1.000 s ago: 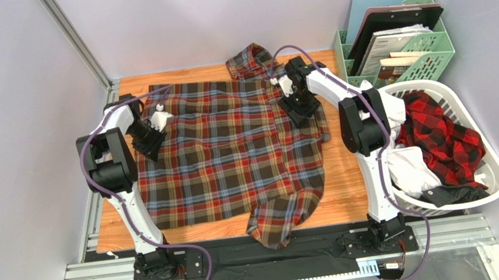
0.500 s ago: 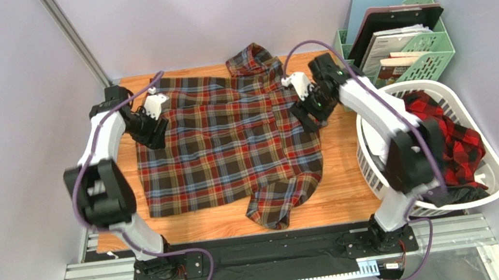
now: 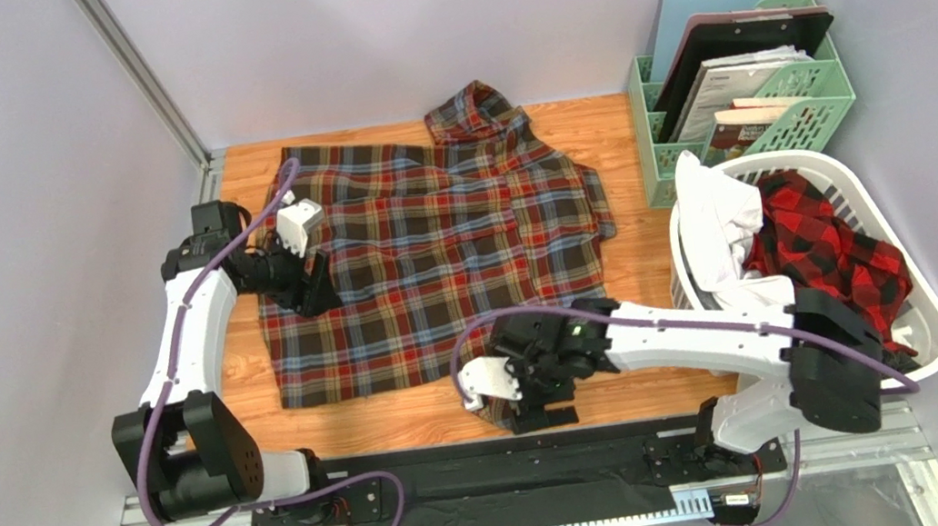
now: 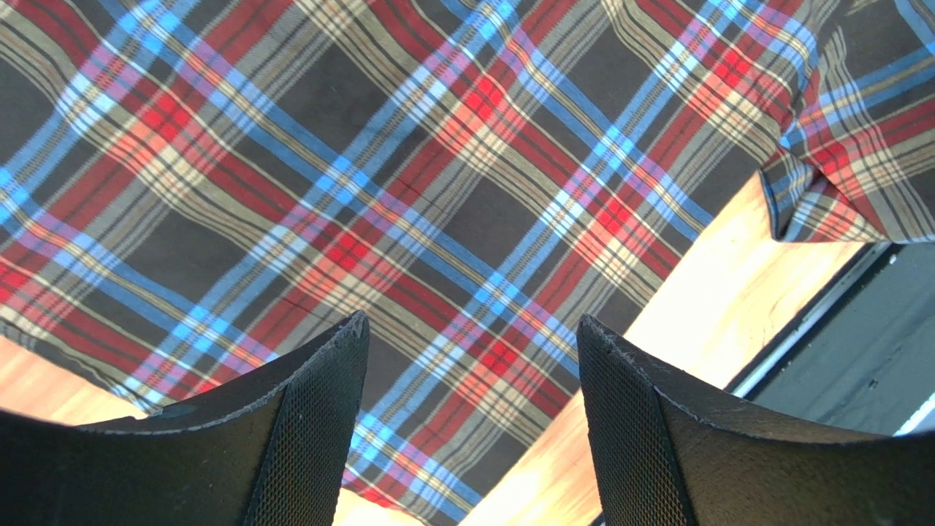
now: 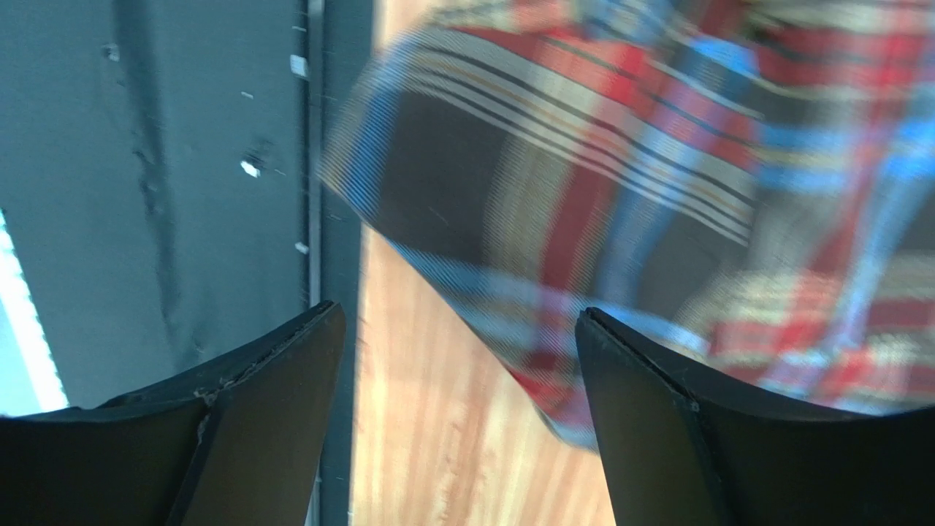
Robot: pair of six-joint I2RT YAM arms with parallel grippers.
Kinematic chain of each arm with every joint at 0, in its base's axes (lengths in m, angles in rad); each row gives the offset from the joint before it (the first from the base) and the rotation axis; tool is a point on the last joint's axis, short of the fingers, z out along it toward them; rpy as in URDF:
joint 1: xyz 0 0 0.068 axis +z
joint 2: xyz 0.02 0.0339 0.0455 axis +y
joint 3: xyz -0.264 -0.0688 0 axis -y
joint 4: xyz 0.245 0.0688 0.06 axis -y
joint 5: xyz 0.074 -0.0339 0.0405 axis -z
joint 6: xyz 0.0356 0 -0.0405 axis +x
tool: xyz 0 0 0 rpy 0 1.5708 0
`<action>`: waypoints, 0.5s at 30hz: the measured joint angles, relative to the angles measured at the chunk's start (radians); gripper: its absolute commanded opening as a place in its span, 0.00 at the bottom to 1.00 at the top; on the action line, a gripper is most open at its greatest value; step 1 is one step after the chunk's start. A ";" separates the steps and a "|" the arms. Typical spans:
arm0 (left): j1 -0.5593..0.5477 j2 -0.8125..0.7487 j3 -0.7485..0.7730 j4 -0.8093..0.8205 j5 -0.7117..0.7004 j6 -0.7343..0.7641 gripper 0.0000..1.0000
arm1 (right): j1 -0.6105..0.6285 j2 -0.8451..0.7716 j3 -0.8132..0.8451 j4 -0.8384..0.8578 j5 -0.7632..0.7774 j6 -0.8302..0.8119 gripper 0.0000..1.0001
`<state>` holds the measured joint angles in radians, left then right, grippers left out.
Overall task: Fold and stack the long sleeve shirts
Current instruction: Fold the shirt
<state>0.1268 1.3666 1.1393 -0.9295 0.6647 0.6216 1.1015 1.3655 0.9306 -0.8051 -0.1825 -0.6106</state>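
The brown-olive tartan shirt lies spread flat on the wooden table, collar at the right side. One sleeve is folded near the front edge. My left gripper is open and empty, hovering over the shirt's left edge. In the left wrist view it is above the plaid cloth near its hem. My right gripper is open and empty, low over the sleeve end at the front edge. In the right wrist view the blurred sleeve lies just past the fingertips. The red-and-black check shirt lies in the basket.
A white laundry basket stands at the right, holding white cloth too. A green organizer with clipboards and papers is at the back right. A black rail runs along the table's near edge. Grey walls enclose the sides.
My right arm swung from the shirt's right shoulder down to the sleeve at the front edge. My left gripper rose above the left edge. The shirt has shifted towards the far side.
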 measured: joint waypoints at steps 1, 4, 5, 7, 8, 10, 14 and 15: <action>0.000 -0.006 -0.007 -0.002 0.000 -0.001 0.75 | 0.026 0.028 0.000 0.005 0.010 0.013 0.80; 0.000 -0.037 -0.017 -0.008 0.000 -0.003 0.75 | 0.061 0.101 0.000 0.055 0.034 0.040 0.53; 0.000 -0.050 -0.018 -0.010 0.000 -0.003 0.74 | 0.061 0.121 0.000 0.069 0.048 0.043 0.37; 0.000 -0.072 -0.019 -0.012 0.000 -0.002 0.72 | 0.044 0.164 0.000 0.098 0.074 0.056 0.03; 0.000 -0.081 -0.019 -0.013 0.000 -0.002 0.71 | 0.031 0.179 0.003 0.102 0.079 0.057 0.00; 0.000 -0.088 -0.019 -0.018 0.001 0.005 0.69 | -0.011 0.194 0.026 0.090 0.077 0.061 0.00; 0.000 -0.090 -0.024 -0.033 0.019 0.034 0.69 | -0.162 0.202 0.186 0.031 0.032 0.031 0.01; 0.000 -0.092 -0.027 -0.037 0.024 0.042 0.68 | -0.209 0.212 0.245 0.018 0.015 0.011 0.07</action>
<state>0.1265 1.2747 1.1122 -0.9661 0.6884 0.6636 0.8925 1.5772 1.1755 -0.7872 -0.1673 -0.5991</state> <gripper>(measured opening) 0.691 0.007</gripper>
